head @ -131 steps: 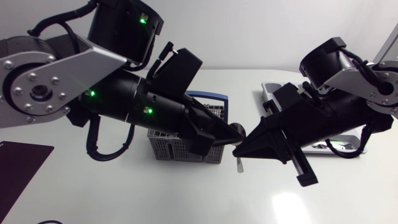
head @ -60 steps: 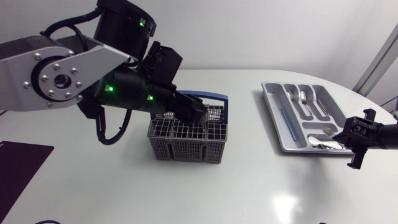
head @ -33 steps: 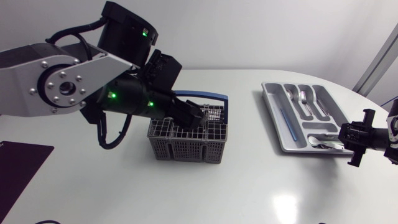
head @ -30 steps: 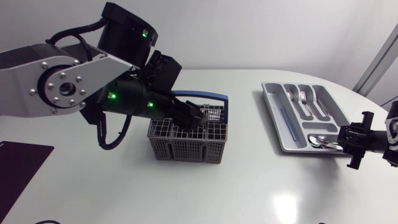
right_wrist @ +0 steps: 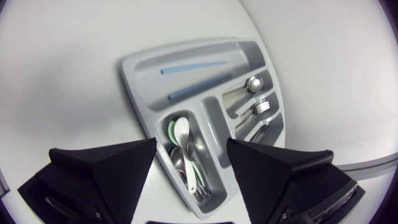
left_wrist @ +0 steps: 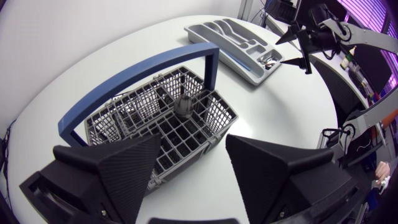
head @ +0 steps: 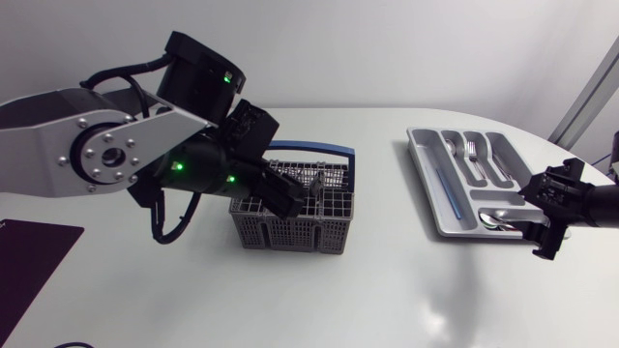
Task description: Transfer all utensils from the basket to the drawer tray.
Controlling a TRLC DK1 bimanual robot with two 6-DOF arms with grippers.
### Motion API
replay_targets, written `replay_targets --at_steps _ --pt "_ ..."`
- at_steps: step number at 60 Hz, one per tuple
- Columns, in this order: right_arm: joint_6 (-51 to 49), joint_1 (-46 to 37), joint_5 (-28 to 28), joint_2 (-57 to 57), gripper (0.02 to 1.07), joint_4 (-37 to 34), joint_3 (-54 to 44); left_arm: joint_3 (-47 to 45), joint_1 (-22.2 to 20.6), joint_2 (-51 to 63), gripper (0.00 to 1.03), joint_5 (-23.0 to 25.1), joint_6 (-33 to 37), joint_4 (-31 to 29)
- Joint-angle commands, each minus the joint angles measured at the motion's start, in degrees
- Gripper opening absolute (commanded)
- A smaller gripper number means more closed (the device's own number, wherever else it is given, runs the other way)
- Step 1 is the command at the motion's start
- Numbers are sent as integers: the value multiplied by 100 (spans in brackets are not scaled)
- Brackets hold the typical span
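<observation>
The grey wire basket [head: 290,224] with a blue handle [head: 311,148] stands mid-table. One metal utensil [left_wrist: 185,104] stands upright in it, ahead of my left gripper [left_wrist: 191,167], which hangs open just above the basket's near cells [head: 293,193]. The grey drawer tray [head: 423,179] lies at the right. Spoons [right_wrist: 184,149] lie in its near compartment, forks [right_wrist: 263,106] and blue utensils [right_wrist: 194,66] in the others. My right gripper [head: 536,222] hovers open over the tray's near end, and the spoons show between its fingers [right_wrist: 189,168].
A dark mat [head: 24,261] lies at the table's left edge. Bare white table spreads between basket and tray and in front of both. The right arm enters over the table's right edge.
My right gripper has opened above the tray's spoon compartment and come down. My left arm has shifted slightly lower over the basket, still open.
</observation>
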Motion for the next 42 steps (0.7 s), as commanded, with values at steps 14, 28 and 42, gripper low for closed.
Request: replay_targets --at_steps 14,28,42 --pt "2616 2192 139 -846 86 -1104 259 -480 275 -89 73 -44 369 205" --pt "4910 4222 429 -776 86 -1491 856 -867 451 -247 73 -36 580 425" --pt "6553 5163 262 121 86 -1517 1770 -1201 618 -458 73 -36 861 627"
